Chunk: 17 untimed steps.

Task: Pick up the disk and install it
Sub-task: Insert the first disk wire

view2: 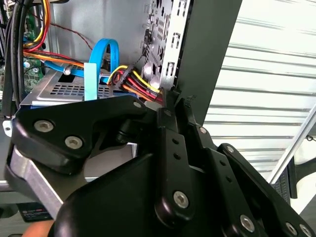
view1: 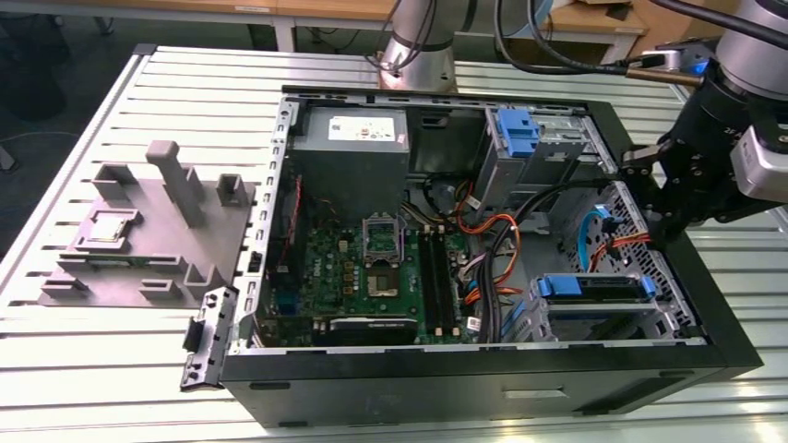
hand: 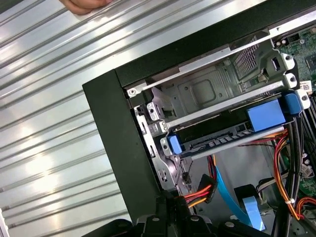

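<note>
Already seated in its bay (hand: pixel 197 98), the disk (view1: pixel 591 288) sits below the pincer (view1: pixel 671 217).

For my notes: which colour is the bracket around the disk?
Blue; the bracket around the disk shows best in the first wrist view.

Exterior view: high, angled down on open black metal computer case (view1: pixel 493 369). Both wrist views: close, at its drive-bay corner, sharing case wall (view2: pixel 207 59) (hand: pixel 123 148) and ribbed table (hand: pixel 49 123).

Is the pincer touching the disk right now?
Apart. In the exterior view the pincer hangs by the case wall, with open space and cables between it and the disk in its bay.
</note>
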Tool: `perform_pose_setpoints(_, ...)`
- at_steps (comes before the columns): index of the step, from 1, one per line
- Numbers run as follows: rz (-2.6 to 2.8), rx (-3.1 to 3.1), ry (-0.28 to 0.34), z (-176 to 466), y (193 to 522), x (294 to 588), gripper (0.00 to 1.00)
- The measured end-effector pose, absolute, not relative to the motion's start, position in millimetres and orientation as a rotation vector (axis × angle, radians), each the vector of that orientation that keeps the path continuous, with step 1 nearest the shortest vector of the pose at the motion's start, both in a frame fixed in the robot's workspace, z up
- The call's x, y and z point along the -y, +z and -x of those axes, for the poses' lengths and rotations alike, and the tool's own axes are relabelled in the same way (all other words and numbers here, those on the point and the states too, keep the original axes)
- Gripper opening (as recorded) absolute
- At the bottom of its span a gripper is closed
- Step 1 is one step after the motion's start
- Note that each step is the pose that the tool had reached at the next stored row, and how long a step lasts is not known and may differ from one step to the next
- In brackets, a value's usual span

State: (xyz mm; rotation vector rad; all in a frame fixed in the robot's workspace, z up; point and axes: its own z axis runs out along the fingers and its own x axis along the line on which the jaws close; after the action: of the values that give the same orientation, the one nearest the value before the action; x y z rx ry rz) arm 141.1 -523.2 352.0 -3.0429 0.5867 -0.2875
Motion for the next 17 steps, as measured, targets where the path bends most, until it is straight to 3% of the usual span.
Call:
perform_pose_setpoints(2, 3.043, -0.587, -0.288, -141.2, 352.4, 523.2, 0.16)
perform_pose_setpoints(17, 3.044, -0.586, -0.288, -131.6, 358.2, 523.2, 0.16)
